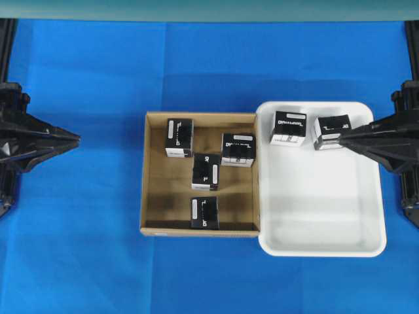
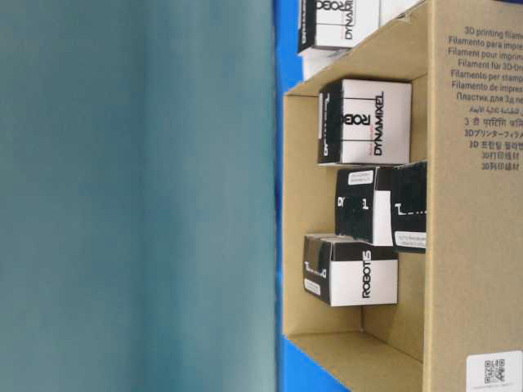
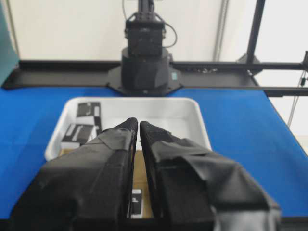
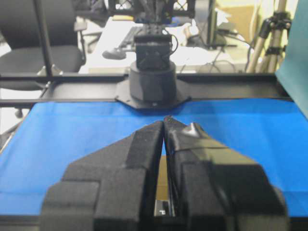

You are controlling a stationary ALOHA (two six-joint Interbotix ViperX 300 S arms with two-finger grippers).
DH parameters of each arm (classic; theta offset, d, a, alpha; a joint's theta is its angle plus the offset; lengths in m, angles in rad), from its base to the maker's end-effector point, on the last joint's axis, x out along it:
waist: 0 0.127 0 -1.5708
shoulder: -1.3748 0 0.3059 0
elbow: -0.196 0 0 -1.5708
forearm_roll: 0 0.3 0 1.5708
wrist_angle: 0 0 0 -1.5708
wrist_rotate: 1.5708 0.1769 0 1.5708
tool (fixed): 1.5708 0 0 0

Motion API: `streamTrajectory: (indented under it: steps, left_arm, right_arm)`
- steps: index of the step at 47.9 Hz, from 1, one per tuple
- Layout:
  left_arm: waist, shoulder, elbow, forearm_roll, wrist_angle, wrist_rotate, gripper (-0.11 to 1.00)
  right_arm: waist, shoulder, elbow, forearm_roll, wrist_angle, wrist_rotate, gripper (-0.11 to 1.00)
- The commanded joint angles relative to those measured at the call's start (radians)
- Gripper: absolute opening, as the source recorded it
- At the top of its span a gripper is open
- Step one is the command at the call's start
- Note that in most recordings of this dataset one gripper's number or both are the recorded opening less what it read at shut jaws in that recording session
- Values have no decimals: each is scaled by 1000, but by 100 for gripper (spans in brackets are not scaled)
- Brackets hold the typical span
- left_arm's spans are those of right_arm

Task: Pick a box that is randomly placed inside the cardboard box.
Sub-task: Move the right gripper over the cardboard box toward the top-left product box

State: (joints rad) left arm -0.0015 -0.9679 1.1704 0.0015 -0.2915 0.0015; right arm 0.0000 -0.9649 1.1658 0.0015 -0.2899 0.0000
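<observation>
The cardboard box (image 1: pixel 152 173) lies at the table's middle and holds several small black cartons. All four have a narrow white label strip and white lettering on a black top; one is at the back left (image 1: pixel 179 137), one at the back right (image 1: pixel 237 150). I cannot tell which of them is the box. My left gripper (image 1: pixel 75 139) is shut and empty, far left of the cardboard box. My right gripper (image 1: pixel 342 137) is shut and empty, its tip over a carton (image 1: pixel 329 131) in the tray. Both show shut in the wrist views (image 3: pixel 138 122) (image 4: pixel 163 120).
A white plastic tray (image 1: pixel 321 216) touches the cardboard box's right wall and holds two lettered cartons at its back, the other one (image 1: pixel 289 127) at the back left. Blue cloth covers the table. The arm bases stand at both side edges.
</observation>
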Motion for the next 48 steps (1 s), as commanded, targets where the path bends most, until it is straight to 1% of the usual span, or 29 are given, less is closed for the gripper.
streamTrajectory:
  steps: [1,2,3,5,6,8,10,14,18,19,22,27,31,37,41,44,48]
  left_arm:
    - [3,9,-28,12,49,-11,14]
    - [3,8,-32,11,69,-11,14]
    - [3,6,-43,12,103,-11,12]
    - [3,2,-54,12,147,-9,5]
    - [3,-2,-60,11,172,-8,1]
    - [3,-8,-74,12,219,-6,-3]
    - [3,-15,-84,12,265,-2,-6]
    - [3,-35,-103,14,357,2,-7]
    - [3,-58,-110,12,414,2,-7]
    - [3,-63,-110,12,426,2,-7]
    - [3,-78,-114,12,463,2,-7]
    - [3,-97,-118,12,515,2,-7]
    - [3,-106,-120,12,549,2,-7]
    - [2,-114,-123,14,591,-6,-7]
    - [2,-118,-126,12,607,-11,-7]
    - [2,-121,-127,14,621,-11,-7]
    - [2,-127,-130,14,640,-9,-7]
  right_arm:
    - [14,12,-46,25,5,20,14]
    - [14,17,-58,40,14,21,14]
    - [12,25,-72,66,29,25,12]
    - [3,40,-101,109,67,40,5]
    - [-3,54,-129,138,103,52,2]
    - [-11,72,-163,163,152,66,-1]
    - [-12,95,-193,179,198,80,-2]
    - [-12,150,-250,213,270,127,-2]
    - [-21,216,-307,255,316,207,-2]
    - [-26,245,-328,270,331,244,-2]
    - [-37,305,-374,293,362,324,-2]
    - [-49,416,-462,296,440,445,-2]
    - [-60,525,-552,296,532,517,-2]
    - [-83,669,-692,298,676,603,-2]
    - [-98,762,-802,293,773,650,-2]
    - [-115,842,-897,279,851,678,-2]
    - [-130,937,-983,276,917,707,-2]
